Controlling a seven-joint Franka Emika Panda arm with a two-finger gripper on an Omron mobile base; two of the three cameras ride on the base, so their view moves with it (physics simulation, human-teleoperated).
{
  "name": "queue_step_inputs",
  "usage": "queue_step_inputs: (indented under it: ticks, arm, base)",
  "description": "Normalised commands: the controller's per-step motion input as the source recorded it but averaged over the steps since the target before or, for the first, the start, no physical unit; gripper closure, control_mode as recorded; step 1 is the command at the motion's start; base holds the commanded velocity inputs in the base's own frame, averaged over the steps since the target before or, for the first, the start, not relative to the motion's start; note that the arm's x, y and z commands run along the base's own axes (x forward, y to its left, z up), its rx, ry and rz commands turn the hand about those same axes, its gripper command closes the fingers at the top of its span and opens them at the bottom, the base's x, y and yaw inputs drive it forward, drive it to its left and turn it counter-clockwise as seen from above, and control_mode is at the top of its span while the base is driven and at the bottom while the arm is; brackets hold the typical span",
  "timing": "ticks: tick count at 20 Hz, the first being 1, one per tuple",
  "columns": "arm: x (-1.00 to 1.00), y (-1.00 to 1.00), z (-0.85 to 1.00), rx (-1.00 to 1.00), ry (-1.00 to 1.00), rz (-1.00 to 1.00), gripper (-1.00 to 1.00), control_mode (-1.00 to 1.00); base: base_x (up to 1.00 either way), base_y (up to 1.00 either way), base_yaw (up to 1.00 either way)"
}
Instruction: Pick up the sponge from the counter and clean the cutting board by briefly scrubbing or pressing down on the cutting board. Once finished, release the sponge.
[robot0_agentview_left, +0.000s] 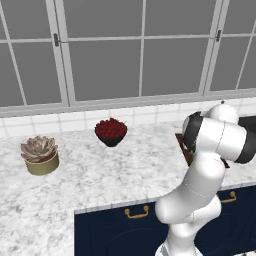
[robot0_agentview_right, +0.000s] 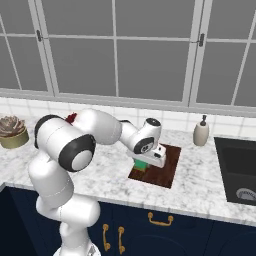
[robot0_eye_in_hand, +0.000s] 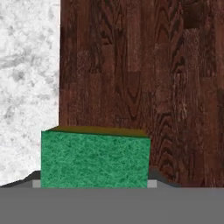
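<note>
Green-topped yellow rectangular sponge (robot0_eye_in_hand: 95, 159) nearest, clamped between two-finger gripper (robot0_agentview_right: 145, 162); fingers pinch its short sides. Sponge sits low over near-left part of dark reddish-brown wooden cutting board (robot0_eye_in_hand: 144, 78); contact not clear. Judged light, soft, compressible; side grip suits pressing. Board judged stiff, flat. White-grey marbled counter (robot0_agentview_right: 200, 175) beyond, beige soap bottle (robot0_agentview_right: 201, 131) farther.
</note>
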Motion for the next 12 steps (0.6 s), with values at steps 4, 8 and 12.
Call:
queue_step_inputs:
  ticks: [4, 8, 12]
  arm:
    - [0.8, -0.27, 0.18, 0.0, -0.13, 0.0, 1.0, -1.0]
    - [1.0, -0.28, 0.01, 0.0, -0.15, 0.0, 1.0, -1.0]
    - [0.75, -0.25, 0.0, 0.0, -0.17, 0.0, 1.0, -1.0]
  base:
    - [0.0, 0.0, 0.0]
    - [0.0, 0.0, 0.0]
    - [0.0, 0.0, 0.0]
